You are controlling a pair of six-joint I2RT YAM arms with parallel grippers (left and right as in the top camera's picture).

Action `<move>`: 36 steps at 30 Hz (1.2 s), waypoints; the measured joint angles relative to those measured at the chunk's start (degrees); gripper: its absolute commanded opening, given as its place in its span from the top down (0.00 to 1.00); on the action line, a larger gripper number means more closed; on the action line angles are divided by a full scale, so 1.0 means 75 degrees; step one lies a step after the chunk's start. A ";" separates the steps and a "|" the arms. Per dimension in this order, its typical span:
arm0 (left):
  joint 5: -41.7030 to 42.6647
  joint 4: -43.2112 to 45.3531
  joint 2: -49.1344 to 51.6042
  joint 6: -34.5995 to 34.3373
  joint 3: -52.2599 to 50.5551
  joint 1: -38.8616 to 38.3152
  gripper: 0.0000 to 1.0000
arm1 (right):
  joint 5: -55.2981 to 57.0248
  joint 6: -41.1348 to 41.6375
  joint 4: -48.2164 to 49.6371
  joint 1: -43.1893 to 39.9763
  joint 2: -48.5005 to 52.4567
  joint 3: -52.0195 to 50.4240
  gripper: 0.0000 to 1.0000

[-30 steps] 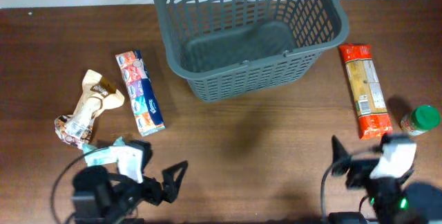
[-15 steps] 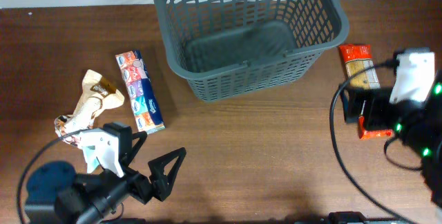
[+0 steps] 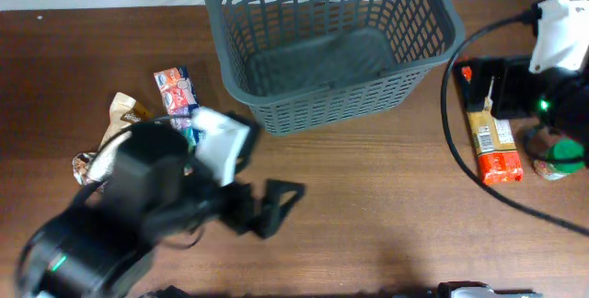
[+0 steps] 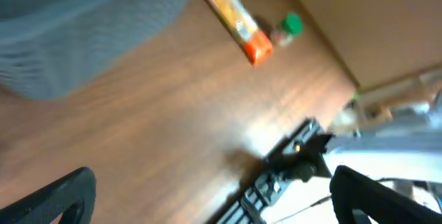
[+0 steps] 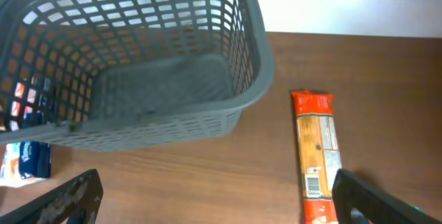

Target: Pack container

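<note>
Left gripper (image 3: 282, 208) hangs spread wide and empty over the table (image 3: 386, 243) near its front edge, blurred, seemingly pointing right. Beyond it, at centre back, sits the grey container (image 3: 331, 105). Right gripper (image 5: 219, 207), likewise splayed and empty, hovers just right of the container, above a pasta packet (image 5: 316, 151).

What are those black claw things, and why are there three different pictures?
They are two robot arms at a table, each ending in a two-finger gripper. One picture looks down from above; the other two come from small cameras on the wrists. The left gripper and the right gripper are both open and hold nothing. On the table are an empty grey basket, a long orange packet, a green-lidded jar, a small colourful packet and a crumpled bag.
</note>
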 measured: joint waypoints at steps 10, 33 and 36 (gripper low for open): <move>0.0391 -0.0181 0.1582 -0.0003 -0.0003 -0.0239 0.00 | -0.0729 0.0009 0.1230 0.0000 0.0041 0.0038 0.01; -0.2002 -0.0207 0.1859 -0.1096 0.0221 -0.2570 0.84 | -0.2159 0.0548 0.2626 0.0000 0.2876 0.0149 0.69; -0.2667 -0.0274 0.1859 -0.1405 0.0227 -0.2576 0.98 | -0.2090 0.0717 0.2646 0.0000 0.2876 0.0152 0.80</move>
